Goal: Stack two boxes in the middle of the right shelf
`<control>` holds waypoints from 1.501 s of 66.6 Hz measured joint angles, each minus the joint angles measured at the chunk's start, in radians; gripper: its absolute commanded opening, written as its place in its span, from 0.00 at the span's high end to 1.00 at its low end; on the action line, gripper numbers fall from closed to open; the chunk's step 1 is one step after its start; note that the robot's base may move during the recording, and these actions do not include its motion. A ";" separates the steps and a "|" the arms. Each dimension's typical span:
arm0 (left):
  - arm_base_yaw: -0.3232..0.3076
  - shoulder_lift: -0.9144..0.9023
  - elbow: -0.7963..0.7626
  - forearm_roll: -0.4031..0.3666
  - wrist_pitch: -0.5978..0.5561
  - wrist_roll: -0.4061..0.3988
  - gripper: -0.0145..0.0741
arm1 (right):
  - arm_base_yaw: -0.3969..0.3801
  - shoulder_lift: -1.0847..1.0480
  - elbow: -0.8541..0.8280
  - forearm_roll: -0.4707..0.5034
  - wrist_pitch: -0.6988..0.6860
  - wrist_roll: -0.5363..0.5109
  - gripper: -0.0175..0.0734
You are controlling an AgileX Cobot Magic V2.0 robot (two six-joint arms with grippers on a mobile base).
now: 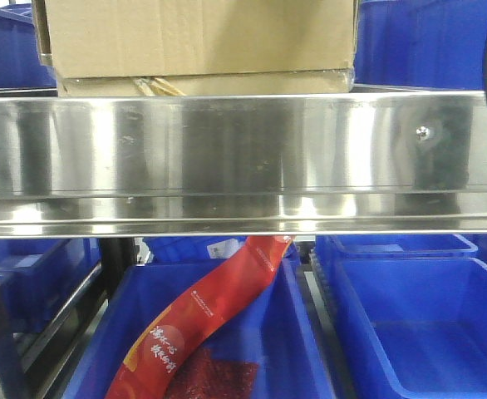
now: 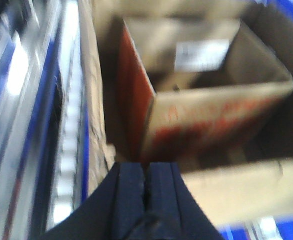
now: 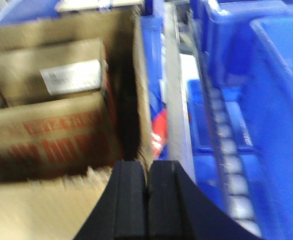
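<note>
From the front view, I see a broad mirror-like steel shelf point(image 1: 243, 158) lip running across the whole width. On top of it, left of centre, sits an open brown cardboard box point(image 1: 198, 37) with its front flap hanging down over its front wall, and peeling yellowish tape shows at its lower front edge. Blue bins point(image 1: 430, 41) stand on either side behind it. Below the shelf are more blue bins, and a red printed packet point(image 1: 202, 320) slants down into the left one. Neither of my grippers appears in this view.

My left wrist camera (badly blurred) shows what the front view hides: I look down into an open cardboard box point(image 2: 206, 100) with red printing on its walls and a white label inside. My left gripper point(image 2: 146, 192) has its dark fingers pressed together, clamped on the edge of a cardboard wall.

My right wrist camera shows the same open box point(image 3: 61, 115) from the other side, with blue bins point(image 3: 266, 100) to its right. My right gripper point(image 3: 147, 192) is likewise clenched on a cardboard wall edge.
</note>
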 measured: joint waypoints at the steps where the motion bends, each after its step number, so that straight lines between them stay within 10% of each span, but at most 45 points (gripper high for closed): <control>1: 0.000 -0.004 0.008 -0.004 0.000 0.005 0.96 | 0.000 -0.005 0.008 0.000 0.000 -0.007 0.99; 49: -0.146 -0.614 1.115 -0.013 -0.928 0.027 0.96 | 0.000 -0.559 1.034 -0.015 -0.825 -0.050 0.99; 66: -0.146 -0.845 1.365 0.012 -0.998 0.029 0.96 | 0.000 -0.747 1.220 -0.017 -0.835 -0.050 0.99; 100: -0.146 -0.963 1.387 0.014 -1.012 0.029 0.96 | 0.000 -0.944 1.232 -0.020 -0.855 -0.050 0.99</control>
